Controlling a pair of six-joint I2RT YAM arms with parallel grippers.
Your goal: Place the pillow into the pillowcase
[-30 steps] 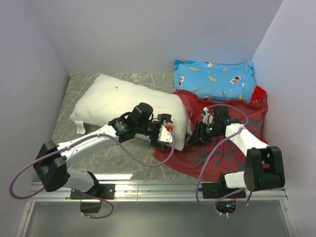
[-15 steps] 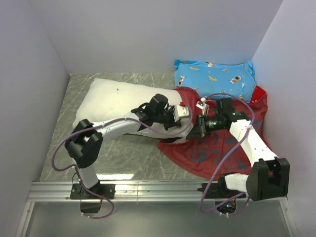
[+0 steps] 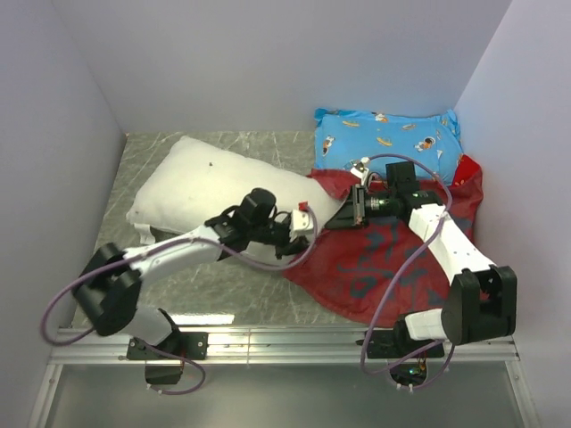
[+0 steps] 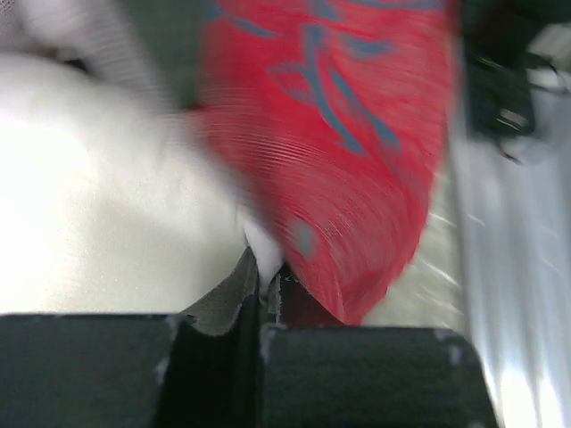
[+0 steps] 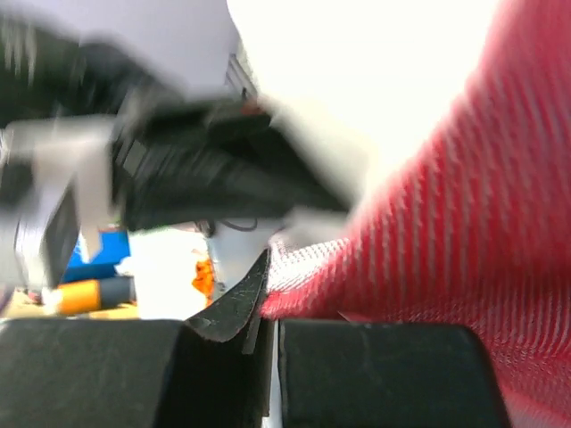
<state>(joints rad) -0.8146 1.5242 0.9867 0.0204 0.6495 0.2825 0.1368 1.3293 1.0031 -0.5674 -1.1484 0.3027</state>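
Note:
The white pillow (image 3: 201, 183) lies slantwise at left of centre, its right end at the mouth of the red pillowcase (image 3: 401, 259), which is spread at right. My left gripper (image 3: 303, 223) is at the pillow's lower right corner; in the left wrist view it (image 4: 266, 272) is shut on a fold of white pillow (image 4: 107, 196) cloth, with the red pillowcase (image 4: 339, 134) right beside it. My right gripper (image 3: 351, 212) is shut on the pillowcase's open edge, lifted above the pillow end; the right wrist view shows red weave (image 5: 446, 205) pinched in the jaws (image 5: 266, 272).
A blue cartoon-print pillow (image 3: 388, 143) lies at the back right, touching the pillowcase's far side. Grey walls close in left, back and right. A metal rail (image 3: 285, 343) runs along the near edge. Marbled tabletop (image 3: 214, 285) shows in front of the pillow.
Both grippers have shut. The left one reached into the pillowcase mouth, then pulled back left to the pillow's corner. The right one moved up and back with the pillowcase edge.

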